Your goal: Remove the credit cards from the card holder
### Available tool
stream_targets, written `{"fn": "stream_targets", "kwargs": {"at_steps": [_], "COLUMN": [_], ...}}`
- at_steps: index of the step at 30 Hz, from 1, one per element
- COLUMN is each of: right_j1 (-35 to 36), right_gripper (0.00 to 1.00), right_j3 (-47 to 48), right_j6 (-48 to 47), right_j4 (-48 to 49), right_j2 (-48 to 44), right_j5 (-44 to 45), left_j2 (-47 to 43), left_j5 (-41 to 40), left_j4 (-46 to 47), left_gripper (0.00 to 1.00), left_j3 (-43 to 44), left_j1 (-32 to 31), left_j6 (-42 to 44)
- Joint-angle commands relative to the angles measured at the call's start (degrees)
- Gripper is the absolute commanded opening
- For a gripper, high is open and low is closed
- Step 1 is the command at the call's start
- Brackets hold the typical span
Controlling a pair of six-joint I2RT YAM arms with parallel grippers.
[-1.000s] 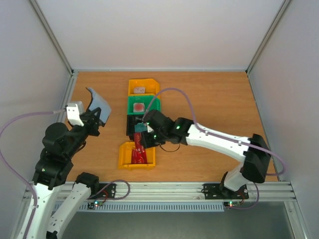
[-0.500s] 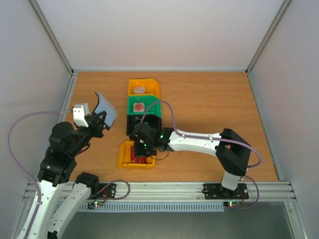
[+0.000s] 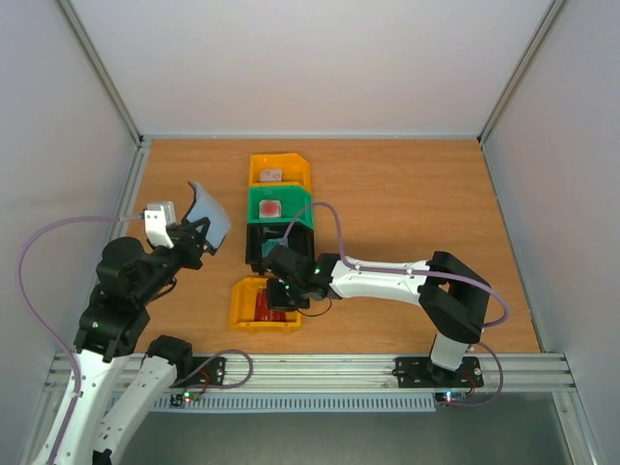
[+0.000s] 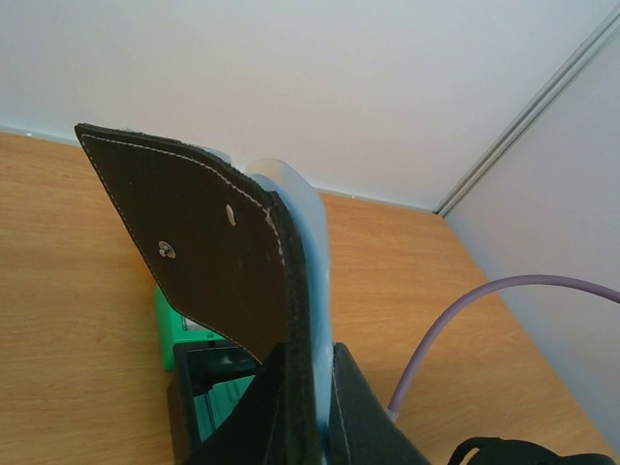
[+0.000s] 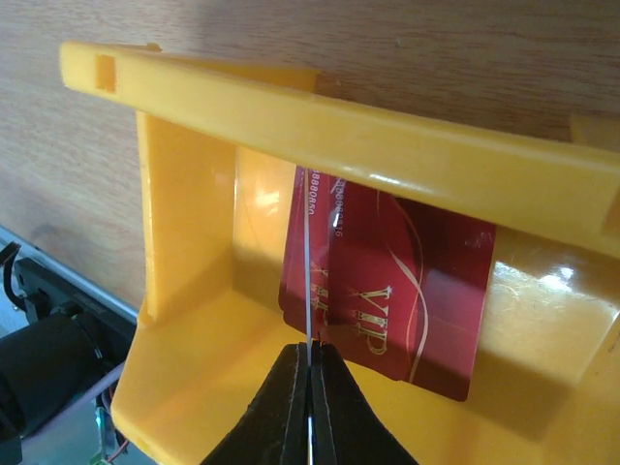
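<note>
The plastic bin gleams (cards glossy too).

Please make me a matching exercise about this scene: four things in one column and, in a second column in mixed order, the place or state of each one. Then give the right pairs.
Things
1. card holder
2. red VIP card
3. thin card seen edge-on
4. green bin

Places or states
A. lying in the near yellow bin, not gripped
B. between the far yellow bin and the black bin
C. pinched by the right gripper
D. held in the air by the left gripper

Pairs: 1-D, 2-A, 3-C, 4-B
</note>
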Motion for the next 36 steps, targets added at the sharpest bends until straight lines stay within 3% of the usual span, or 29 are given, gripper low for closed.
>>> {"fn": "stream_targets", "kwargs": {"at_steps": [1,7,15,21,25,27,32,34,36], "right_j1": [0.6,0.5,0.5,0.2,-3.4,-5.2,-5.4,-5.4,-5.4], "right_gripper": [0.03,0.36,0.44,0.54,0.57,0.60,0.71,0.72,0.75], "right_j3": [0.5,1.9,15.9,24.7,23.7,23.4,21.1,20.6,20.6], "right_j6": [0.6,0.2,-10.1,-30.3,-40.1,-43.0,-47.5,-47.6,-48.2], "right_j4": [0.0,-6.3,-25.0,-33.2,-39.6,-40.7,-35.9,-33.8,-31.4], "right_j2": [1.6,-0.7,-5.0,-15.3,-27.1,-32.6,-41.5,-41.3,-39.9], "right_j5": [0.4,5.6,12.7,15.7,16.4,11.4,-0.8,-2.7,-6.0], "left_j2": [-0.2,0.0,0.8,-0.1,2.5,3.9,4.8,4.5,3.8], "left_j5": [2.0,4.4,11.5,34.7,47.3,51.3,62.7,66.1,68.1], "left_j4": [4.7,5.3,9.6,30.5,54.4,59.4,60.3,52.2,38.5], "left_gripper": [0.00,0.00,0.00,0.00,0.00,0.00,0.00,0.00,0.00], "left_j3": [-0.1,-0.7,-1.8,-4.4,-9.4,-9.6,-8.1,-6.7,-4.1], "left_j1": [0.4,0.4,0.4,0.4,0.2,0.0,-2.4,-4.0,-5.9], "left_j6": [-0.1,-0.9,-1.0,-2.0,-16.6,-21.4,-17.0,-10.8,0.7]}}
